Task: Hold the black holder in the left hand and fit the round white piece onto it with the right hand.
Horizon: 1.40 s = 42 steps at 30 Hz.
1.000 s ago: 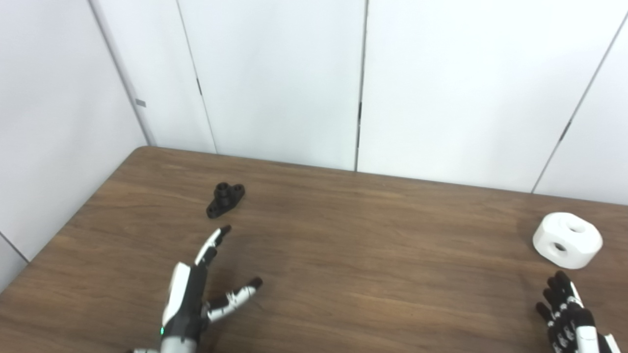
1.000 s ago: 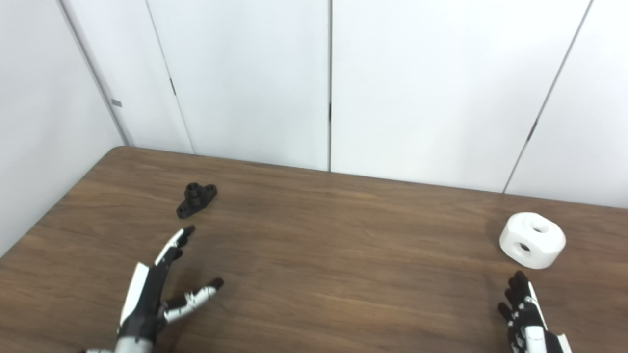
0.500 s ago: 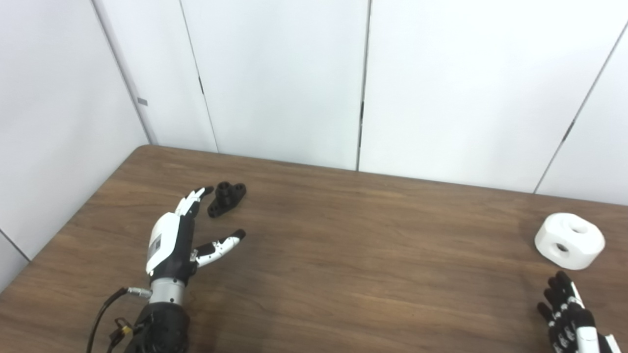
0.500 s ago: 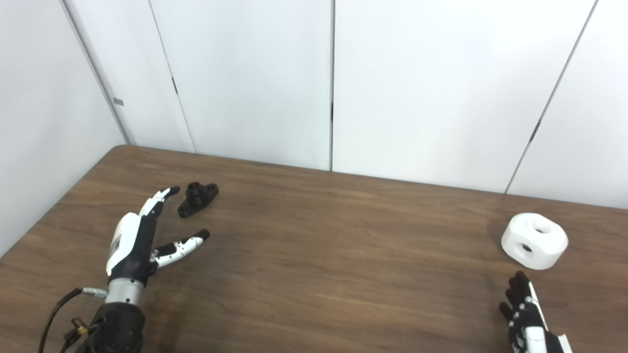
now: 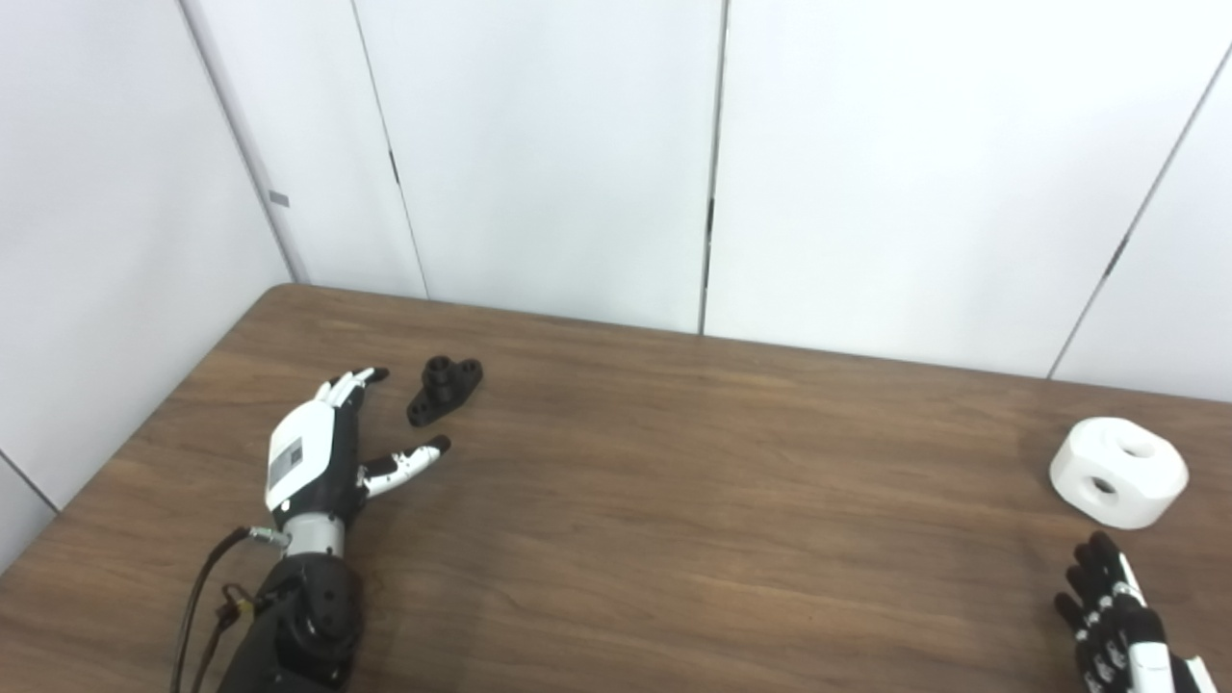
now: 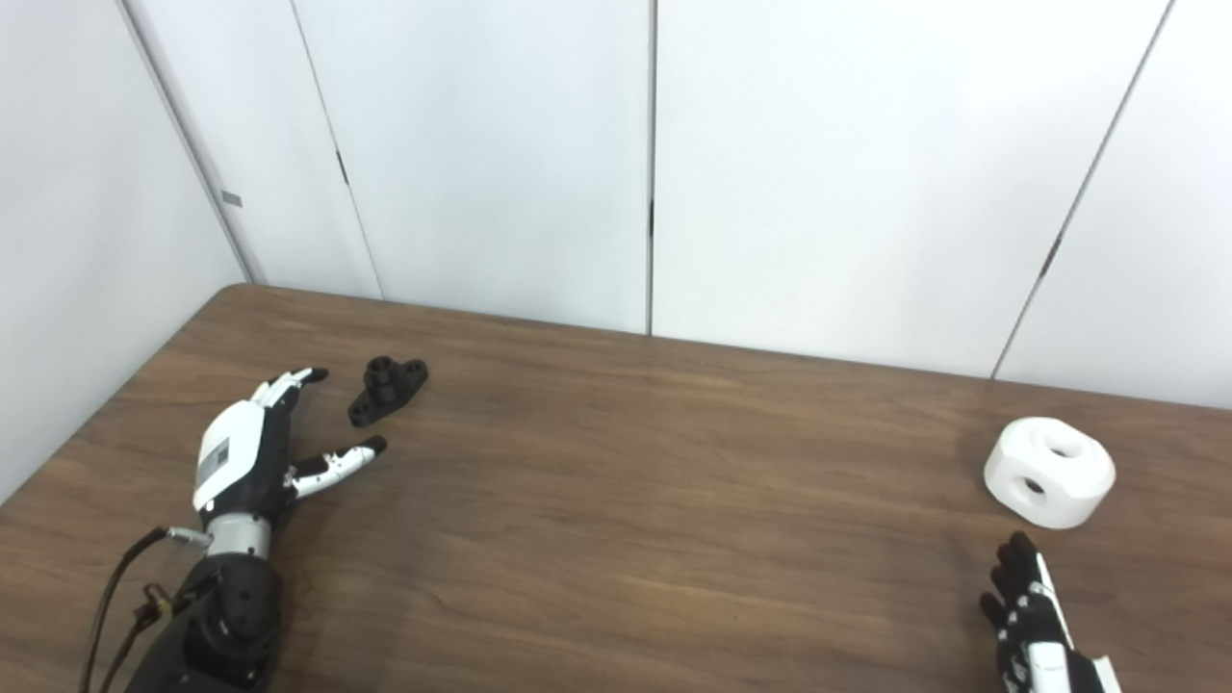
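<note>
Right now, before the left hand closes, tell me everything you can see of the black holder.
The black holder is a small matte piece that looks like plastic: an elongated flat base with a short round post with a hole rising from its middle. It lies on the brown table, angled, near the far left corner. The open left hand sits beside it, not touching.

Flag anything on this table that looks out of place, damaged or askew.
Nothing stands out. The black holder and round white piece lie intact on the table, far apart, neither held. The left hand is open beside the holder.
</note>
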Each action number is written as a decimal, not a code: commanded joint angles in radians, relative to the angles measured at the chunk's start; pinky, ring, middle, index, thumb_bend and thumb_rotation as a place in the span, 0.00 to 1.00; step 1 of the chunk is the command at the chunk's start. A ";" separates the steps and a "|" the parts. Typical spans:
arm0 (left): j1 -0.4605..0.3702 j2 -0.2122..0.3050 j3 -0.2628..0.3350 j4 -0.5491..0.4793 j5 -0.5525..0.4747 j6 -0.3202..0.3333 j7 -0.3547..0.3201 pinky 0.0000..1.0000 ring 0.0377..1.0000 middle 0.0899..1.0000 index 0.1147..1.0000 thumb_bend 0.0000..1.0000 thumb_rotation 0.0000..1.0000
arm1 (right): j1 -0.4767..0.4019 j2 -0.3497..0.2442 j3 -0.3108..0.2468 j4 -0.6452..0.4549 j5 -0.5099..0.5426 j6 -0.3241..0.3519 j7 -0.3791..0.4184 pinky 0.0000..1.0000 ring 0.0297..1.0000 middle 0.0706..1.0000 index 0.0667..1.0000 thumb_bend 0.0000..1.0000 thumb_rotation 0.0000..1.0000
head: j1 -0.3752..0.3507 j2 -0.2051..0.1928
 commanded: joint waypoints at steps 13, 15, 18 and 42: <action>-0.187 0.065 -0.039 0.132 -0.008 0.072 0.006 0.99 0.96 0.91 0.79 0.85 0.37 | 0.019 0.005 0.008 -0.043 -0.028 0.029 -0.013 1.00 1.00 0.99 1.00 0.57 1.00 | -0.013 0.013; -0.208 0.069 -0.051 0.152 -0.011 0.073 0.001 0.98 0.95 0.90 0.78 0.84 0.37 | 0.020 0.006 0.008 -0.043 -0.024 0.029 -0.012 1.00 1.00 1.00 1.00 0.56 1.00 | -0.014 0.013; -0.233 0.072 -0.062 0.184 -0.020 0.079 -0.005 0.97 0.94 0.90 0.77 0.85 0.37 | 0.023 0.008 0.009 -0.047 -0.023 0.027 -0.011 1.00 1.00 1.00 1.00 0.54 1.00 | -0.018 0.015; -0.276 0.084 -0.122 0.240 -0.052 0.175 -0.025 0.98 0.95 0.88 0.67 0.85 0.26 | 0.026 0.001 0.012 -0.047 -0.017 0.015 -0.003 1.00 1.00 1.00 1.00 0.52 1.00 | -0.011 0.030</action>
